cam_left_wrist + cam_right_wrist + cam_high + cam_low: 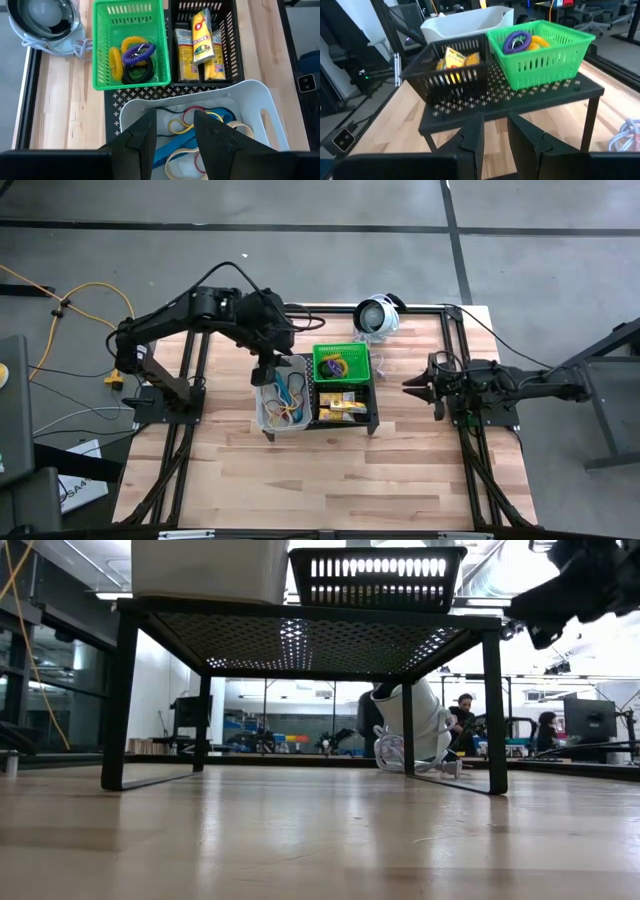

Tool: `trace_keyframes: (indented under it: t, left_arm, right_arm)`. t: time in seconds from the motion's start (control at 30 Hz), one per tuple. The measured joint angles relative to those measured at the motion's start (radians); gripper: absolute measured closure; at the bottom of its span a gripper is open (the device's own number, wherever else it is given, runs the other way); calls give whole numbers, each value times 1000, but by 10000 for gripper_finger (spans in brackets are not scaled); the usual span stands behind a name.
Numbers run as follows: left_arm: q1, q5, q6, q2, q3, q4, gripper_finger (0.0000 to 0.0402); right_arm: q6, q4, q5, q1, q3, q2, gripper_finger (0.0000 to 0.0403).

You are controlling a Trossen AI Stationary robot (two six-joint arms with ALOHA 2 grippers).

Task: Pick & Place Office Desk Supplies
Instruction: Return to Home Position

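Observation:
Three bins stand on the black perforated stand point(300, 365). The white bin point(260, 107) holds rubber bands point(187, 122) in yellow, red, blue and tan. Yellow, purple and black coil loops point(132, 57) lie in the green bin point(102, 45). In the black bin point(227, 37) are small yellow tubes point(200, 35). My left gripper point(175, 135) hangs open above the white bin's rubber bands, with nothing between its fingers. My right gripper point(495, 137) is open and empty. It is moving, nearly level, at the stand's right side point(415, 385), pointing at the bins.
A round white-and-silver device point(377, 315) with a cable lies at the table's far edge, behind the green bin. Bare wooden table point(330, 480) stretches in front of the stand. Black frame rails point(470, 470) run along both sides. People sit in the room beyond point(462, 720).

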Motion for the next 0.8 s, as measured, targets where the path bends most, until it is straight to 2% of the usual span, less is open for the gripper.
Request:
trace_keyframes:
  t: [0.3,0.8]
  left_arm:
    - [1,-1,0,0,0,1,276]
    - [1,-3,-26,0,0,-7,276]
  right_arm:
    - [1,56,3,0,-91,-32,330]
    - [29,298,-3,0,-257,-32,330]
